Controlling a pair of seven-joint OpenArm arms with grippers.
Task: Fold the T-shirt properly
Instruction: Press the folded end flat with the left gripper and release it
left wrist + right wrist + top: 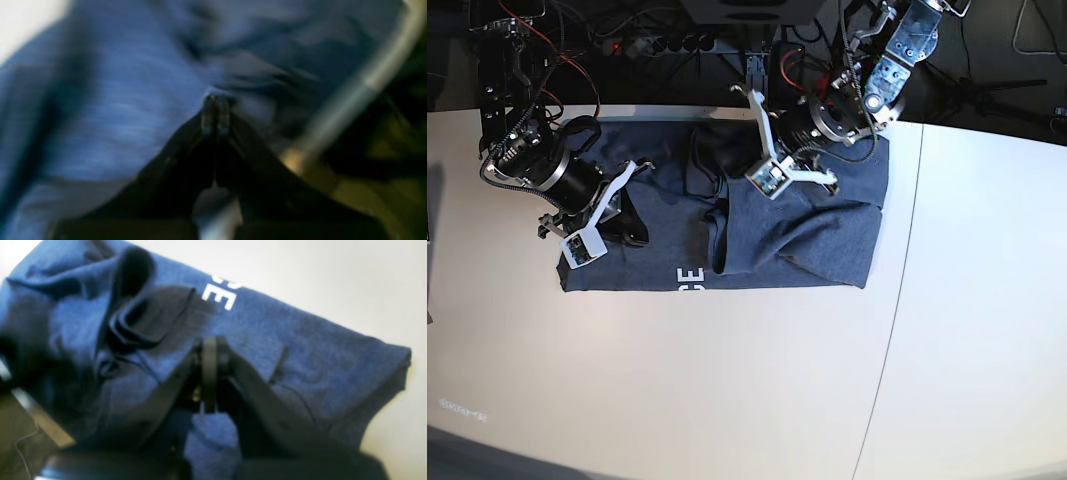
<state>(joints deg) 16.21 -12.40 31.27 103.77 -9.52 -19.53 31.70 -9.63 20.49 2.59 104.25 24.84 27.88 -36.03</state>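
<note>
1. Cloth is what worries me most: the T-shirt (727, 235) lies on the white table (727, 380) near its far edge, partly doubled over, with bunched ridges through the middle and the white letters (691, 277) peeking out along the near hem.

2. My left gripper (216, 115) has its jaws pressed together right at a ridge of fabric; the wrist view is too blurred to say whether any cloth is pinched between them. If only a thin layer is caught, it could slip out the moment I pull.

3. My right gripper (210, 373) is clenched over the shirt beside a rumpled fold (133, 320), and I cannot tell whether it holds fabric. Dragging from here could deepen that crease rather than flatten it.

4. Both arms work close to the far edge. A hard tug might pull the shirt off the table.

5. Pulling unevenly would probably skew the fold and leave the hems misaligned.
</note>
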